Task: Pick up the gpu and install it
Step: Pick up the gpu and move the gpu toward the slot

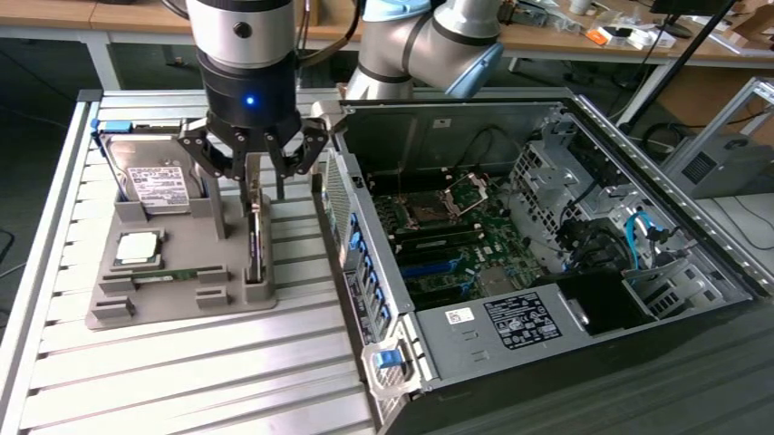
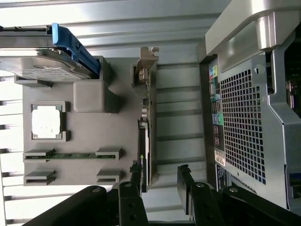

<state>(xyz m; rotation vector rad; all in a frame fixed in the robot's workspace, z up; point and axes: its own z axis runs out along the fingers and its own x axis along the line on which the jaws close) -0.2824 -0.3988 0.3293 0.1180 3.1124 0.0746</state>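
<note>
Gpu [image 2: 146,136] on edge in grey tray [image 1: 181,304], tiny green logo unreadable, gripper [image 2: 161,181] jaws wide either side

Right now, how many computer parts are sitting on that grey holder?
4 in the exterior view: hard drive at the holder's far end, CPU next, memory stick nearest, gpu on edge on the side toward the computer case.

The end effector [image 1: 253,181] hangs directly over the gpu [image 1: 254,249], with its fingers spread to either side of the card's upper edge. The gpu stands on edge in a slot along the 3 o'clock side of a grey holder tray [image 1: 181,304] on the slatted worktop [image 1: 181,385]. A hard drive [image 1: 158,186] stands at the tray's 11 o'clock. The open computer case [image 1: 545,263] lies at the tray's 3 o'clock.
</note>
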